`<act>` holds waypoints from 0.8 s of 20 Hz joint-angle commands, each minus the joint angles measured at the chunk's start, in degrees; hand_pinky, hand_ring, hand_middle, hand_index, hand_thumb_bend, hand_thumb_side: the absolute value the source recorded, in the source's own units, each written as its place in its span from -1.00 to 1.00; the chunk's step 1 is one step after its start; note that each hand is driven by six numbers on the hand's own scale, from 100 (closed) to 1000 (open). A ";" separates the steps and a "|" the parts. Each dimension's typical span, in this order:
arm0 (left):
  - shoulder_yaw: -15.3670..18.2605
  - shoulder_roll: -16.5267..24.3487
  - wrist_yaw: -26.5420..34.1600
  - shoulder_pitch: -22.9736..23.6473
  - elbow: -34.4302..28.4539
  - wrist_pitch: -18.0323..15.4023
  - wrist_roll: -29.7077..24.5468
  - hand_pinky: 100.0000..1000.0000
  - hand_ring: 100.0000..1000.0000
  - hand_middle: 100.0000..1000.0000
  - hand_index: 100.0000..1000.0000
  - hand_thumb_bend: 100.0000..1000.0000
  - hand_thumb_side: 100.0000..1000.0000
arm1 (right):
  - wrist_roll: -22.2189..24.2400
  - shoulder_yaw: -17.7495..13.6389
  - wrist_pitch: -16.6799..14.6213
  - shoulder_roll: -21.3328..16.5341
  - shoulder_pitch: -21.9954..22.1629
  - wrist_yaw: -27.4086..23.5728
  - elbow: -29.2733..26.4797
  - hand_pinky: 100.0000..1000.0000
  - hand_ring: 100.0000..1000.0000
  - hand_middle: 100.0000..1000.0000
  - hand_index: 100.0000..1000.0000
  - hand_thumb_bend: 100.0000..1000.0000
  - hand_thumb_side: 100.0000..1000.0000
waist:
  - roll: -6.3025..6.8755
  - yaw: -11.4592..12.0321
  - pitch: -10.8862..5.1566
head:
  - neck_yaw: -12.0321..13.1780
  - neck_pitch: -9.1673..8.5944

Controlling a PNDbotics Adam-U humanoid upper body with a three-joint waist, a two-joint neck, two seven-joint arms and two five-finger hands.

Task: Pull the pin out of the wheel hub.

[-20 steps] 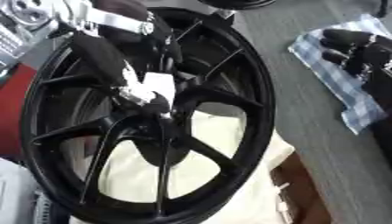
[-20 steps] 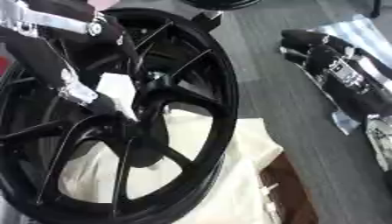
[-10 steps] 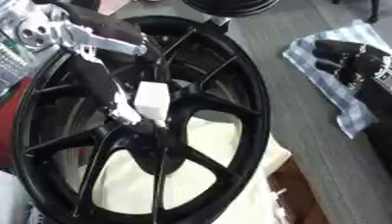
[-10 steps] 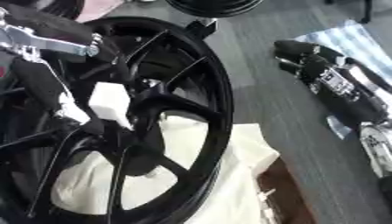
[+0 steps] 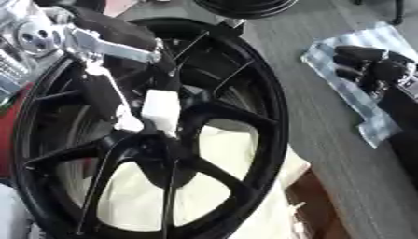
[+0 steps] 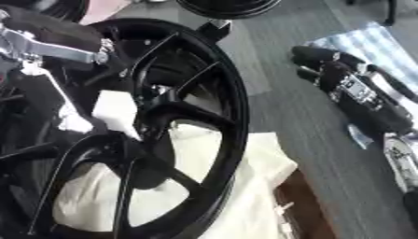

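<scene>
The black wheel [image 5: 245,121] lies tilted across the left half of both views, its lower part resting on a cream cloth [image 6: 245,186] spread over the grey carpeted floor; its hub [image 5: 163,142] sits where the spokes meet, slightly right of the wheel's centre line in the left eye view; the left hand [image 5: 110,100] comes in from the upper left corner, silver bracket at the wrist, and reaches down over the spokes to the hub; at its tip there is a white block-shaped thing [image 5: 161,109] just above the hub, touching or nearly touching it; whether this is the pin, a cover on a finger, or a tag on the pin cannot be told; the hand's fingers seem closed round it, but the curl is hidden behind the dark palm, so the grasp cannot be told for sure; the relation that counts is this: the hub lies directly below and just in front of the left hand, and any pin would stand along the hub's axis, roughly square to the spoke face, so the pull would likely need to run up and away along that line rather than sideways; the right hand [image 6: 351,88] rests far off on a checked cloth [image 5: 359,107] by the right edge of both views, fingers relaxed, well apart from the wheel, so the left is plainly the nearer.
</scene>
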 commanded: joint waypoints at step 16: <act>2.69 0.29 1.90 -0.38 -1.86 3.69 0.25 0.37 -0.05 -0.49 -0.26 -1.00 -0.85 | -0.14 -0.52 -0.05 -0.42 -0.64 -0.35 -1.17 1.00 1.00 0.86 0.70 -1.00 0.31 | -0.62 -0.38 -0.77 | 0.31 -0.60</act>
